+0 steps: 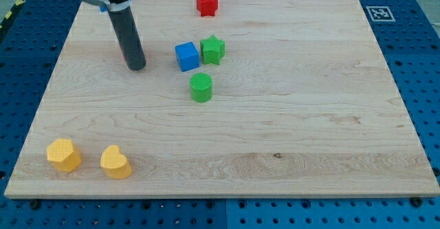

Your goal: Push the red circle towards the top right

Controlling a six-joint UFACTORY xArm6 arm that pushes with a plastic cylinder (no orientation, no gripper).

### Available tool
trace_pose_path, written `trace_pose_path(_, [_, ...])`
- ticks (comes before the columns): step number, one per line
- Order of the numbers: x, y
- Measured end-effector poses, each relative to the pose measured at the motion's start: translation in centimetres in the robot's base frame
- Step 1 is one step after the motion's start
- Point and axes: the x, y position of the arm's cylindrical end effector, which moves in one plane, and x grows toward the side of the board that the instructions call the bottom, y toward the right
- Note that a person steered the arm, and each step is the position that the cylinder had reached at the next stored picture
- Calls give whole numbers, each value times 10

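Red circle (121,51) almost hidden behind my tip (136,68), upper left of frame.
Only a red sliver showed at the rod's left edge; the rod was bare, with no jaws.

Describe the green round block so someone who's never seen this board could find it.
Start at the wooden board and find the cluster left of its centre. The green cylinder sits lowest there, below the blue cube and green star block, the only round one.

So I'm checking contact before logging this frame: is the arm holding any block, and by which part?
Nothing is held: my tip is a bare rod resting on the board, left of the blue cube.
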Motion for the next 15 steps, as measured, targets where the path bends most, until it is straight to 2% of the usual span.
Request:
trace_pose_path(1, [-19,2])
trace_pose_path(2, [-16,-11])
trace_pose_path(3, [-9,-42])
trace_pose_path(4, [-33,-72])
trace_pose_path(7, [-46,18])
trace_pose_path(9, [-66,47])
trace_pose_path(12, [-90,127])
trace_pose_path(15, [-92,248])
